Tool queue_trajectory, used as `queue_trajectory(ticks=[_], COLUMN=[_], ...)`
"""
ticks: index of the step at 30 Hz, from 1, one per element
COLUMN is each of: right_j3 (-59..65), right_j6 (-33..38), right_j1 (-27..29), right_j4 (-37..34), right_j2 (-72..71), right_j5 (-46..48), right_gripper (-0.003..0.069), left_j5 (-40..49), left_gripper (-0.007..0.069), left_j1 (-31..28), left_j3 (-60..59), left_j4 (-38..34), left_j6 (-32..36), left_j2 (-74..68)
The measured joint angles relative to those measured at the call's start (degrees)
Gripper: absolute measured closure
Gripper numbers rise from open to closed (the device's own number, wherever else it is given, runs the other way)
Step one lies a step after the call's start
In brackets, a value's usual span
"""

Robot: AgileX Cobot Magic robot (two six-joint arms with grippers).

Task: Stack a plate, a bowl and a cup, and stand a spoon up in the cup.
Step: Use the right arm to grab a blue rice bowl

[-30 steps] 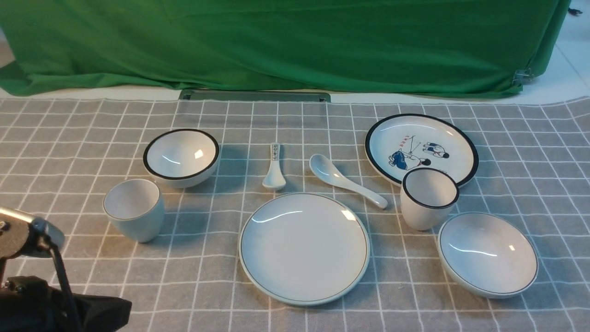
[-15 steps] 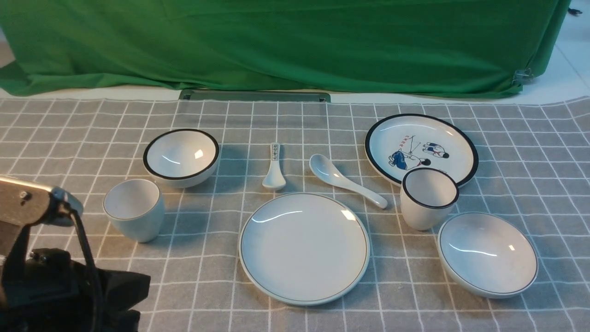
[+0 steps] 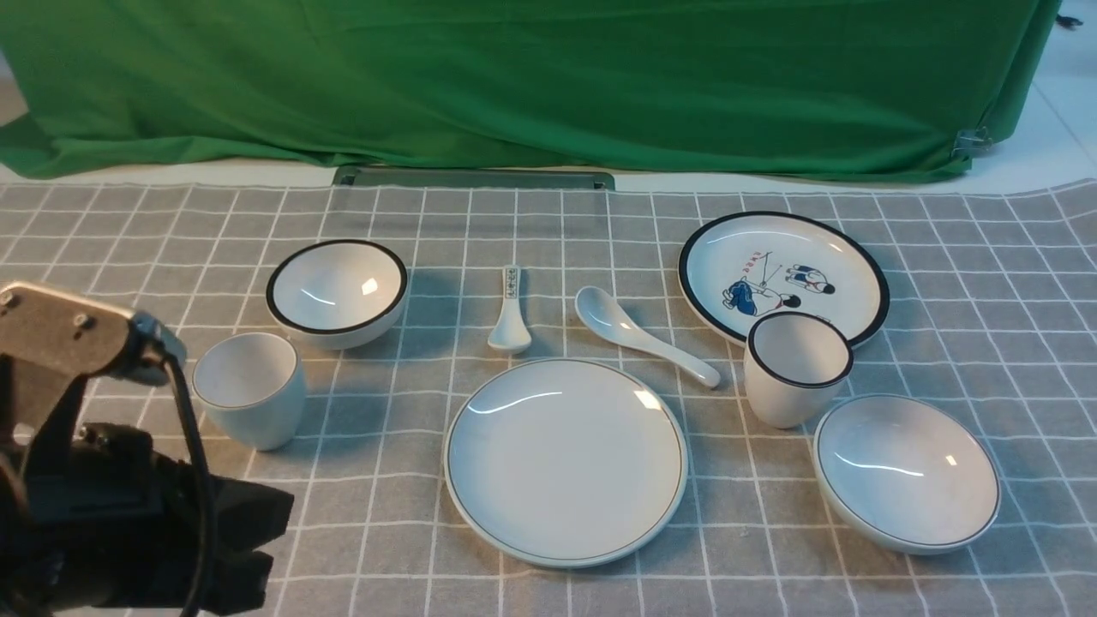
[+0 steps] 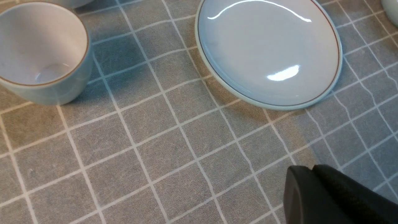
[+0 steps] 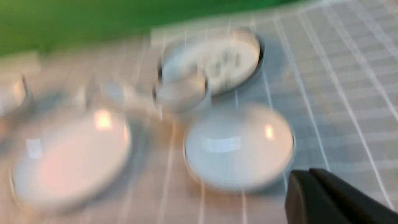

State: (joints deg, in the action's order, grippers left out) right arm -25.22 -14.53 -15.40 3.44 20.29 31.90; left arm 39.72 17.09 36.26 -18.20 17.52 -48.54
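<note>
The bowl [image 3: 907, 471] is sitting on the cloth [image 3: 386, 531] right of the plate [image 3: 566, 461], near but apart, just ahead of the right claw [image 5: 311, 177], whose jaws are resting together, empty. The left claw [image 4: 312, 174], likewise pinched on nothing, is hovering nearer the cup [image 3: 248, 390]. A black-rimmed cup [image 3: 797, 368] is standing just behind the bowl, likely crowding that side; the spoon [image 3: 643, 334] is lying slantwise behind the plate.

Spoon [image 3: 647, 340] beyond plate [image 3: 566, 463] (cup [image 3: 248, 390] left).
</note>
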Motion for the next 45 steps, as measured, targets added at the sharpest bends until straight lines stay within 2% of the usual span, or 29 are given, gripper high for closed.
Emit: queue_trajectory(ticks=[3, 8, 11, 13, 15, 17, 19, 24, 28, 30, 32, 33, 34, 36, 41, 45], right_j3=[-9.6, -16.3, -19.8, -21.0, -22.1, -23.5, -24.3, -26.0, -28.0, -28.4, -28.7, -29.0, -29.1, -29.3, -29.7, -35.8], right_j6=[3.8, 7.9, 10.1, 11.2, 11.8, 12.4, 12.5, 12.5, 14.1, 15.1, 15.7, 16.3, 16.7, 16.7, 13.6, 11.2], right_j1=[-6.5, -12.8, -15.0, -15.2, -15.2, -15.2, -15.2, -12.7, -11.1, -11.1, -11.3, -11.6, -11.9, -12.3, -18.0, -28.3], right_j4=[2.2, 2.8, 2.6, 2.2, 2.2, 2.2, 2.2, 2.2, 2.6, 2.6, 2.9, 3.5, 4.4, 5.0, 4.4, 1.8], right_j2=[14.8, 32.8, 44.3, 49.7, 53.5, 58.3, 61.6, 71.4, 78.5, 79.3, 79.3, 79.2, 78.7, 78.1, 72.8, 69.0], right_j5=[15.0, 15.3, 11.6, 9.3, 7.7, 5.6, 4.0, -0.9, -1.3, -1.2, -1.0, -0.8, -0.4, 0.4, 5.9, 9.2], right_gripper=[0.0627, 0.062, 0.0532, 0.044, 0.0313, 0.0226, 0.0214, 0.0244, 0.0258, 0.0291, 0.0348, 0.0434, 0.0485, 0.0501, 0.0577, 0.0577], left_j5=[2.8, 4.9, 5.0, 5.4, 5.7, 6.2, 6.1, 6.2, 6.2, 6.2, 6.2, 6.3, 6.4, 6.6, 7.7, 7.7], left_gripper=[0.0615, 0.0615, 0.0615, 0.0615, 0.0615, 0.0615, 0.0615, 0.0615, 0.0615, 0.0615, 0.0615, 0.0615, 0.0615, 0.0615, 0.0615, 0.0615], left_j1=[0.0, 0.0, 0.0, 0.0, 0.0, 0.0, 0.0, 0.0, 0.0, 0.0, 0.0, 0.0, 0.0, 0.0, 0.0, 0.0], left_j3=[3.9, 6.1, 6.2, 6.2, 6.2, 6.2, 6.2, 6.2, 6.2, 6.2, 6.2, 6.2, 6.2, 6.2, 6.2, 6.2], left_j4=[-0.7, -2.3, -3.0, -3.2, -3.2, -3.2, -3.2, -3.2, -3.2, -3.2, -3.2, -3.2, -3.2, -3.2, -2.9, -2.7], left_j6=[1.5, 2.5, 3.6, 3.8, 4.0, 4.1, 4.3, 4.5, 4.5, 4.5, 4.5, 4.5, 4.5, 4.5, 4.6, 4.6], left_j2=[-3.9, -8.5, -8.9, -8.6, -7.9, -6.6, -5.6, -3.1, -1.1, -0.5, -0.1, 0.3, 0.7, 0.9, 1.4, 1.4])
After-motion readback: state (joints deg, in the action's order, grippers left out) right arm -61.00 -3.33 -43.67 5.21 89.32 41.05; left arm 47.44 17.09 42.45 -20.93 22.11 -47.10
